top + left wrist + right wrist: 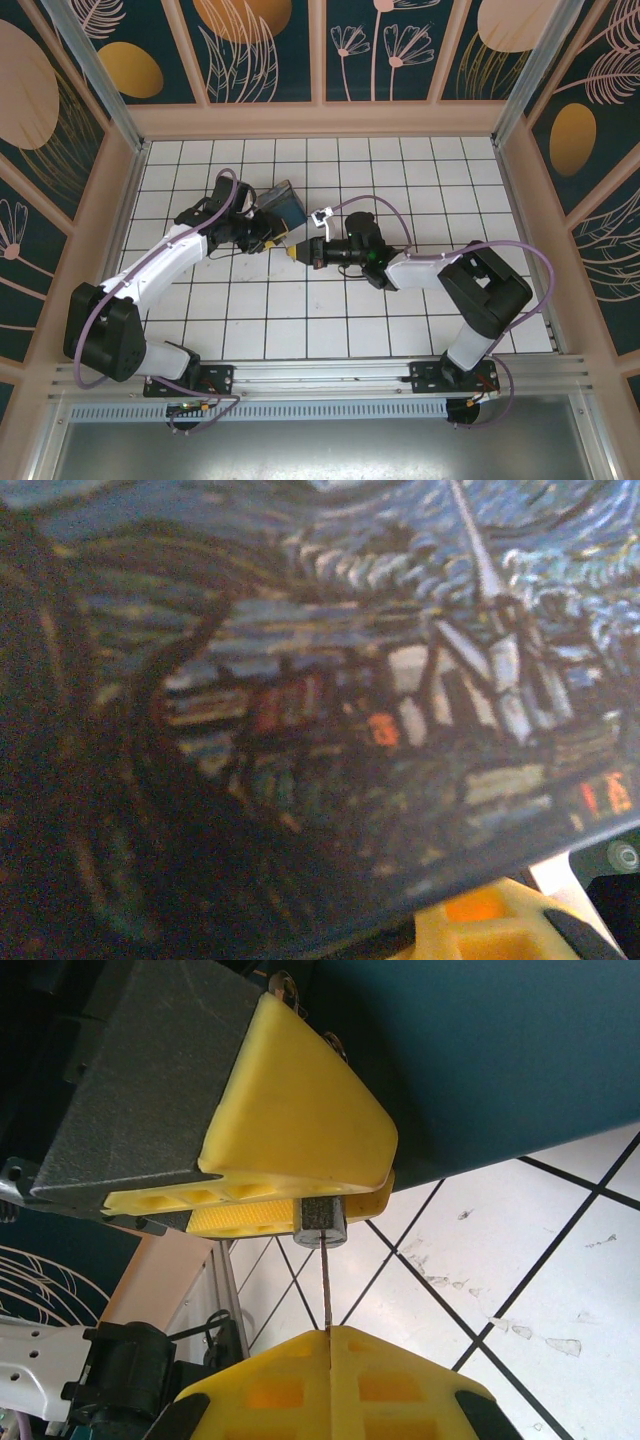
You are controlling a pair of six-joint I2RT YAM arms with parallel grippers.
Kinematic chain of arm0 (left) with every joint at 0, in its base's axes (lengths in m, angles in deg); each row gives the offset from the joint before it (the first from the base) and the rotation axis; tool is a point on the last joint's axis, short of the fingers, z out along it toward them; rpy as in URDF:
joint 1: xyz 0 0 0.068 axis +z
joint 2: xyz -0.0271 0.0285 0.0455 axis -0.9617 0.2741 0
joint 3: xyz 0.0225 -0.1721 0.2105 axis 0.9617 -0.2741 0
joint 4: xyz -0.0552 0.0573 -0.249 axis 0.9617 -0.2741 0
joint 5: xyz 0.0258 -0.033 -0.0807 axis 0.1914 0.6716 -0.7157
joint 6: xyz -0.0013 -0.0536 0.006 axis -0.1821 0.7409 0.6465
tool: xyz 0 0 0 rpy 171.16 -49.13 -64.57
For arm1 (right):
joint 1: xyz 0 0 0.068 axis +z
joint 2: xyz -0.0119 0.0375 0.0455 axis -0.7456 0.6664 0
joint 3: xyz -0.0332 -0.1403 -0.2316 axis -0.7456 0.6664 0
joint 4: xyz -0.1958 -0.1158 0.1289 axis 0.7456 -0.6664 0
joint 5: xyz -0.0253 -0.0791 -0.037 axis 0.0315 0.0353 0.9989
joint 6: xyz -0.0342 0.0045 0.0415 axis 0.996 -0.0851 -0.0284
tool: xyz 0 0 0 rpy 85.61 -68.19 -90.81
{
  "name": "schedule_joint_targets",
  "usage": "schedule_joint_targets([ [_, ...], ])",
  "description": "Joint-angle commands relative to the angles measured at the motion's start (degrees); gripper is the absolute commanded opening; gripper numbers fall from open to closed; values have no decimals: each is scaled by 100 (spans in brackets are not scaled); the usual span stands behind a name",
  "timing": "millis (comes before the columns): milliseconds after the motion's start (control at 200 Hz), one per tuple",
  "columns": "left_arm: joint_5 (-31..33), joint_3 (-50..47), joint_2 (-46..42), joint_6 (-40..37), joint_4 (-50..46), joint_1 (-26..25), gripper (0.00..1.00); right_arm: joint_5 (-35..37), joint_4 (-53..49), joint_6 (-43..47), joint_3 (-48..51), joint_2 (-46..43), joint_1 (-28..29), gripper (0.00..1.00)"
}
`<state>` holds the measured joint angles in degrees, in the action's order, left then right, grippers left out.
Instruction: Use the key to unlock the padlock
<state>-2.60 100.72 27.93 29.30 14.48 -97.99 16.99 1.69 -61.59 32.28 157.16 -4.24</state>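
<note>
The padlock (320, 1223) is a small dark grey block clamped between my left gripper's yellow fingers (300, 1110), a little above the white tiled floor. The key's thin metal blade (326, 1285) runs straight from my right gripper (329, 1338) up to the padlock's underside, its tip at the keyhole. My right gripper's jaws are shut flat on the key, whose head is hidden between them. From above, my left gripper (262, 240) and right gripper (296, 253) meet tip to tip near the middle of the floor.
The blue starry-night painted box (285, 205) stands just behind my left gripper and is very close to its camera (350, 680). One yellow finger (490, 930) shows below it. Patterned walls (320, 50) enclose the tiled floor (420, 170).
</note>
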Motion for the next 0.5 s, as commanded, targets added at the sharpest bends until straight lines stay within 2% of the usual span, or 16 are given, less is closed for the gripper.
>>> schedule_joint_targets([
  [0, -86, 218, -175, -254, 76, -68, 14, 66, 285, -73, -217, 70, 2, 0],
  [135, 158, 275, -195, -466, -175, -93, 14, 44, 300, -80, -230, 15, -15, 0],
  [495, 247, 354, -112, -590, -220, -145, 13, 6, 98, -133, -430, 11, 38, 0],
])
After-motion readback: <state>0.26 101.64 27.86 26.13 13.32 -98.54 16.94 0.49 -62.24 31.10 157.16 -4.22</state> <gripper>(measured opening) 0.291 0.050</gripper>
